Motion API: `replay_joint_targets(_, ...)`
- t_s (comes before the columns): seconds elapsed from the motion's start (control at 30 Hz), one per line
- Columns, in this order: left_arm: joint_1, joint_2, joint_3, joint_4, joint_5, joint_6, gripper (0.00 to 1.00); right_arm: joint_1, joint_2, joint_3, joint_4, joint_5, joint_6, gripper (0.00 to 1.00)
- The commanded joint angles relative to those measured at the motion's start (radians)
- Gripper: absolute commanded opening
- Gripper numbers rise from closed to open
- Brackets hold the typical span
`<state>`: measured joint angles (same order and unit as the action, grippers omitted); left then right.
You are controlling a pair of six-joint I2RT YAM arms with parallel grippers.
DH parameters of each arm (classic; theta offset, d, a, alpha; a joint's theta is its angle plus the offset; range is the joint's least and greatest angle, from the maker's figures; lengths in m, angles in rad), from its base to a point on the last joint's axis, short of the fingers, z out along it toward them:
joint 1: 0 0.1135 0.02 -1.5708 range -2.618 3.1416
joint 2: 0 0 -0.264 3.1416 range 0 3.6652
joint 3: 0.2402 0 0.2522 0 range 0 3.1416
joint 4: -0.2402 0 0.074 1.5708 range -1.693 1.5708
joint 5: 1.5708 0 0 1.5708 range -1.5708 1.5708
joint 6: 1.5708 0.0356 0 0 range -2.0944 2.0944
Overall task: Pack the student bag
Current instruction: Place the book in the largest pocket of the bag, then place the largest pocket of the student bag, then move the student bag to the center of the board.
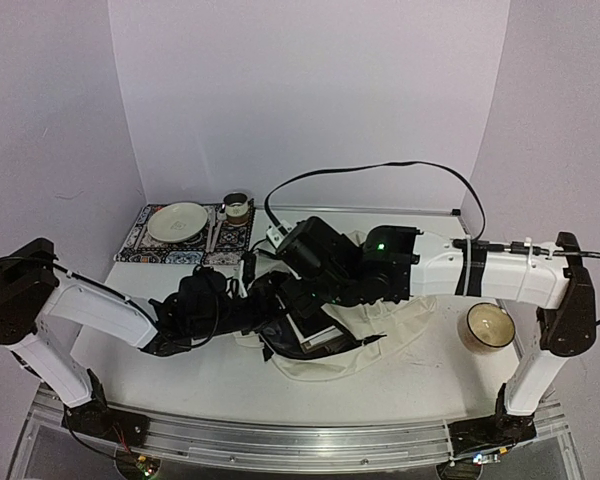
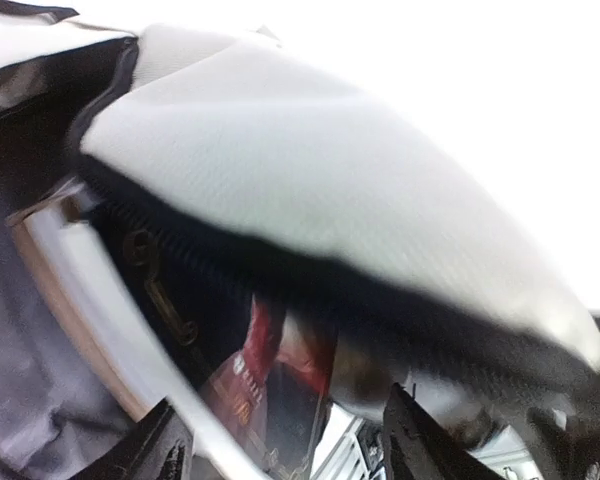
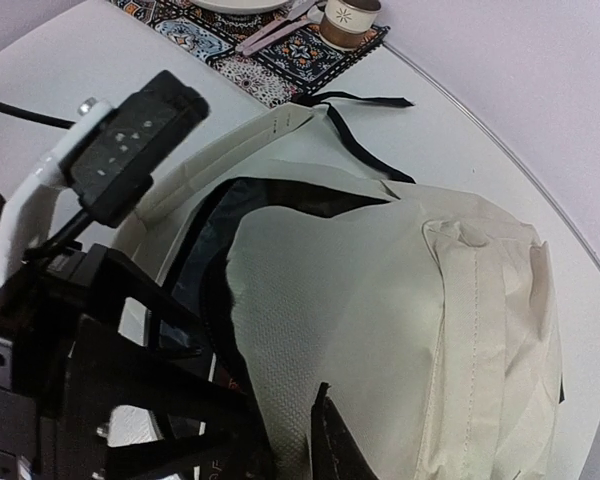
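The student bag (image 1: 390, 325), cream fabric with black trim, lies mid-table with its mouth facing left. My left gripper (image 1: 280, 322) reaches into that mouth. In the left wrist view its fingers (image 2: 160, 452) stand wide open with nothing between them. Just beyond them a red and dark book (image 2: 270, 380) lies inside the bag, under the raised cream flap (image 2: 310, 190). My right gripper (image 1: 312, 298) is at the flap's edge. One of its fingers (image 3: 334, 435) rests on the flap (image 3: 380, 300); the other is hidden by the fabric.
A patterned placemat (image 1: 140, 245) at the back left carries a plate (image 1: 177, 221), cutlery and a small cup (image 1: 237, 208). A bowl (image 1: 490, 325) stands at the right beside the right arm. A black cable (image 1: 380, 168) loops across the back. Both arms crowd the bag's mouth.
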<state>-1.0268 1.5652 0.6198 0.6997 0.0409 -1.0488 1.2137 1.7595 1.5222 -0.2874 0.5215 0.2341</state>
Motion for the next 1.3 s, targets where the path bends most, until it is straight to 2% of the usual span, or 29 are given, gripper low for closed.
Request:
replay_joint_targets(0.0, -0.005, -0.123, -0.101, 0.012, -0.032, 0.006, 0.63, 0.006, -0.046, -0.017, 0.006, -0.026, 0.023, 0.16)
replay_joint_targets(0.23, -0.006, -0.295, -0.256, -0.096, -0.103, -0.02, 0.61, 0.004, 0.0, -0.03, 0.002, -0.167, 0.044, 0.27)
replay_joint_targets(0.33, -0.006, -0.309, -0.269, -0.104, -0.086, -0.024, 0.58, 0.003, 0.016, -0.029, 0.001, -0.25, 0.051, 0.36)
replay_joint_targets(0.5, -0.006, -0.287, -0.245, -0.11, -0.053, -0.002, 0.44, -0.017, 0.032, -0.03, -0.01, -0.426, 0.057, 0.49)
replay_joint_targets(0.57, -0.006, -0.276, -0.232, -0.111, -0.044, 0.005, 0.43, -0.025, 0.02, -0.04, -0.02, -0.448, 0.06, 0.53)
replay_joint_targets(0.67, -0.006, -0.278, -0.224, -0.115, -0.01, 0.005, 0.46, -0.054, -0.044, -0.086, -0.027, -0.425, 0.075, 0.54)
replay_joint_targets(0.8, -0.006, -0.343, -0.259, -0.143, -0.031, -0.009, 0.5, -0.141, -0.158, -0.178, -0.029, -0.43, 0.095, 0.57)
replay_joint_targets(0.97, -0.006, -0.405, -0.265, -0.22, -0.031, -0.01, 0.6, -0.246, -0.28, -0.301, -0.031, -0.445, 0.107, 0.65)
replay_joint_targets(1.2, -0.007, -0.403, -0.179, -0.304, -0.003, 0.032, 0.65, -0.357, -0.432, -0.471, -0.033, -0.44, 0.133, 0.81)
replay_joint_targets(1.27, -0.006, -0.383, -0.15, -0.324, 0.008, 0.035, 0.66, -0.381, -0.456, -0.507, -0.037, -0.419, 0.142, 0.82)
